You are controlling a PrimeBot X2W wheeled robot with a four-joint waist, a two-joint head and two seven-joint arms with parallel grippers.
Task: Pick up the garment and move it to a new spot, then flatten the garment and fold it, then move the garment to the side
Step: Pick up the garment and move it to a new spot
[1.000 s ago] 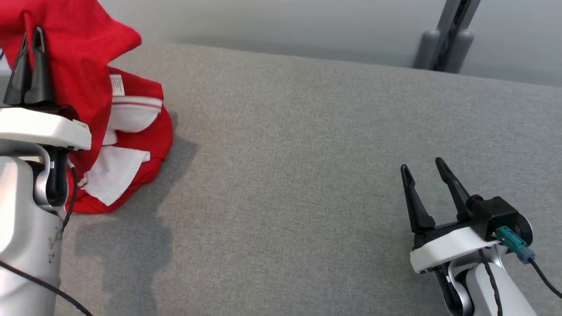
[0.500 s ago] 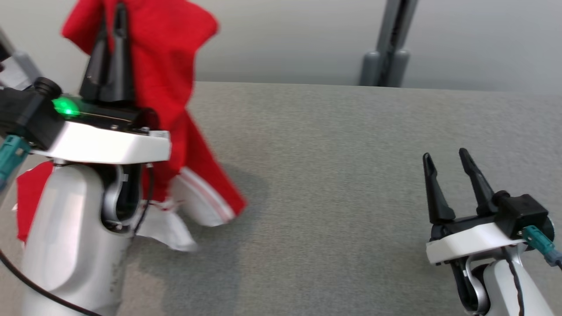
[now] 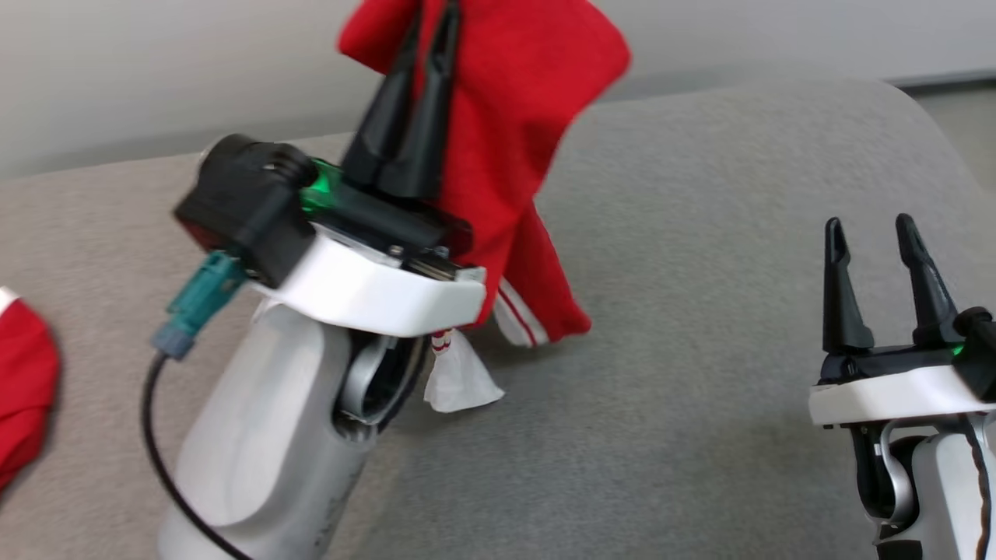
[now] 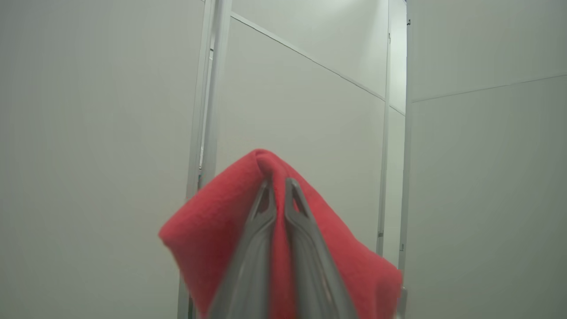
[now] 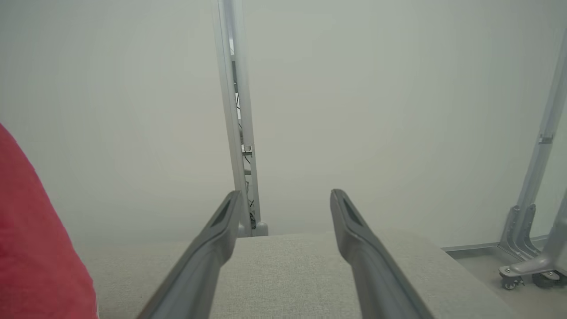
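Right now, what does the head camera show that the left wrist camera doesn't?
Head view adds: the grey padded surface, the open right tool, and the red garment with its white-striped lower end hanging toward that surface. Left wrist view adds: a metal post and the panel seams of the wall behind the cloth. Both share: the left tool shut on a fold of the red garment.

No readable text, brand, number or sign on the red garment [image 3: 513,117], the grey fabric surface [image 3: 700,233] or the wall panels [image 4: 88,133].
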